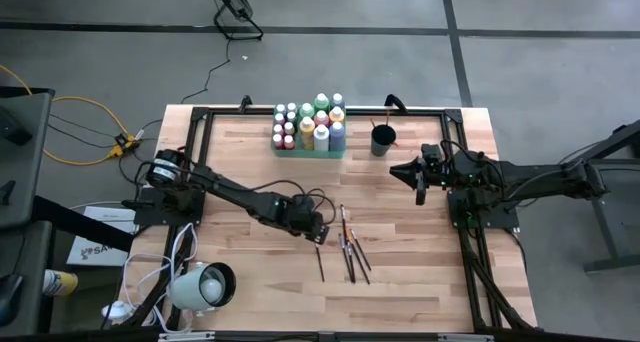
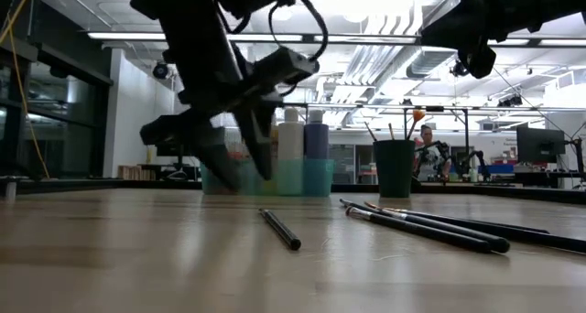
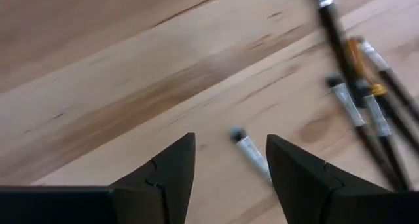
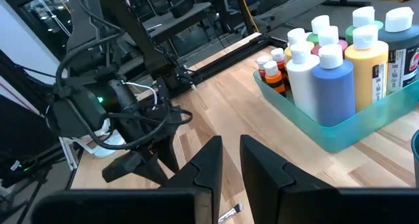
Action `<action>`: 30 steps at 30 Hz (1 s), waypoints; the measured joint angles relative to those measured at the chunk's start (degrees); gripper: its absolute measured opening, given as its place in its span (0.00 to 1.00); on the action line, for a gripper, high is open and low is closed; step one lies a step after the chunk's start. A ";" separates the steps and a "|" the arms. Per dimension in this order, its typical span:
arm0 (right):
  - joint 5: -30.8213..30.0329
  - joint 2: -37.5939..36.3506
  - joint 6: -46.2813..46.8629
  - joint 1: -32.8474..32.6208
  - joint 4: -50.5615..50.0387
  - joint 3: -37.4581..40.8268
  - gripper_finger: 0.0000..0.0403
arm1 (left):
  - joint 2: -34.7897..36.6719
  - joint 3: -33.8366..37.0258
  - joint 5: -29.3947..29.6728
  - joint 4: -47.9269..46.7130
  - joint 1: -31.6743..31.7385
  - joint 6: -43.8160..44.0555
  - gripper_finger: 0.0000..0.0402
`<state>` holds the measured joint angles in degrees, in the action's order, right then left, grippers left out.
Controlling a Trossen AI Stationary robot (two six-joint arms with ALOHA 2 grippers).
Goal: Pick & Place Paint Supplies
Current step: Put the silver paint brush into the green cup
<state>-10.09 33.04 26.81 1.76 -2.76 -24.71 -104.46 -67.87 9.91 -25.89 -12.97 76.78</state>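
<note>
Right now I have the left gripper low over the wood table, its fingers spread apart and empty, straddling the silver-ferruled end of a single paintbrush that lies flat on the boards, apart from the others. Just beside it, the other paintbrushes lie in a loose bunch, some crossing one another. The paint bottles stand upright in the green tray at the far edge of the table, with the dark cup just beside the tray holding a couple of brushes. My right gripper waits raised near its own side, fingers nearly closed with nothing between them.
</note>
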 joint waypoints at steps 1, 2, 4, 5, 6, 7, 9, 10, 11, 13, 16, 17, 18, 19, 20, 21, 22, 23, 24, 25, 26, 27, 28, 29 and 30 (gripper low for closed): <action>0.00 0.00 -0.02 0.00 -0.02 0.00 0.12 | -0.68 0.02 -0.12 0.65 -0.24 0.28 0.46; 0.02 0.02 -0.02 0.00 -0.11 0.00 0.12 | -1.52 -0.17 -0.20 2.53 -0.24 0.90 0.46; 0.01 0.01 -0.03 0.00 -0.07 0.00 0.12 | -1.96 -0.05 -0.60 1.75 -0.22 1.53 0.46; 0.01 0.00 -0.04 0.00 -0.01 -0.01 0.12 | -2.05 0.03 -0.68 1.66 -0.22 1.62 0.46; 0.02 0.01 -0.04 0.00 -0.12 -0.02 0.12 | -2.85 -0.11 -1.15 3.45 -0.22 1.72 0.46; 0.02 0.04 -0.04 0.00 -0.26 -0.02 0.12 | -3.42 -0.38 -1.98 4.58 -0.22 1.71 0.46; 0.02 0.00 -0.04 0.00 -0.05 -0.02 0.12 | -3.69 -0.32 -2.20 3.26 -0.22 1.72 0.46; 0.01 0.00 -0.04 0.00 -0.14 -0.04 0.12 | -4.42 -1.12 -2.60 2.96 -0.20 1.71 0.46; 0.02 0.02 -0.05 0.00 -0.31 -0.04 0.12 | -5.17 -1.77 -2.96 3.62 -0.20 1.55 0.46; 0.02 0.02 -0.07 0.00 -0.19 -0.04 0.12 | -5.22 -2.24 -3.08 2.77 -0.20 1.27 0.46; 0.02 0.04 -0.07 0.02 -0.43 -0.04 0.12 | -6.43 -3.40 -3.05 1.46 -0.22 1.06 0.46; 0.02 0.04 -0.07 0.02 -0.42 -0.04 0.12 | -6.57 -4.06 -3.06 0.29 -0.22 0.95 0.46; 0.04 0.04 -0.07 0.00 -0.46 -0.04 0.12 | -7.08 -4.55 -3.10 -0.59 -0.20 0.40 0.46; 0.04 0.04 -0.07 0.02 -0.42 -0.04 0.12 | -7.89 -5.10 -3.25 -1.33 -0.20 -0.27 0.46; 0.04 0.02 -0.07 0.02 -0.41 -0.04 0.12 | -8.28 -5.53 -3.50 -2.02 -0.20 -0.56 0.46; 0.04 0.04 -0.07 0.01 -0.44 -0.04 0.12 | -8.71 -5.79 -3.79 -2.29 -0.19 -1.02 0.46; 0.03 0.04 -0.07 0.02 -0.45 -0.04 0.12 | -9.24 -6.03 -4.11 -2.53 -0.18 -1.73 0.46; 0.03 0.04 -0.09 0.02 -0.42 -0.04 0.12 | -9.89 -6.35 -4.41 -2.72 -0.16 -2.01 0.46; 0.05 0.03 -0.09 0.01 -0.44 -0.04 0.12 | -10.45 -6.73 -4.86 -3.01 -0.13 -2.13 0.46; 0.06 0.04 -0.08 0.02 -0.47 -0.04 0.12 | -10.85 -7.01 -5.33 -3.71 -0.11 -2.32 0.46; 0.11 0.04 -0.09 0.02 -0.46 -0.04 0.12 | -11.16 -7.49 -5.70 -4.48 -0.09 -2.91 0.46; 0.15 0.02 -0.09 0.02 -0.46 -0.04 0.12 | -11.59 -8.12 -5.81 -5.27 -0.06 -3.18 0.46; 0.18 0.04 -0.09 0.02 -0.48 -0.04 0.12 | -12.14 -8.77 -5.86 -6.53 0.05 -3.60 0.46; 0.20 0.04 -0.09 0.01 -0.52 -0.04 0.12 | -12.54 -9.29 -5.97 -7.67 0.34 -4.41 0.46; 0.20 0.04 -0.09 0.01 -0.51 -0.04 0.12 | -12.80 -9.67 -6.12 -8.41 0.37 -5.50 0.46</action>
<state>-9.89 33.08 26.72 1.77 -3.28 -24.75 -117.26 -77.54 3.79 -34.29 -12.60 71.29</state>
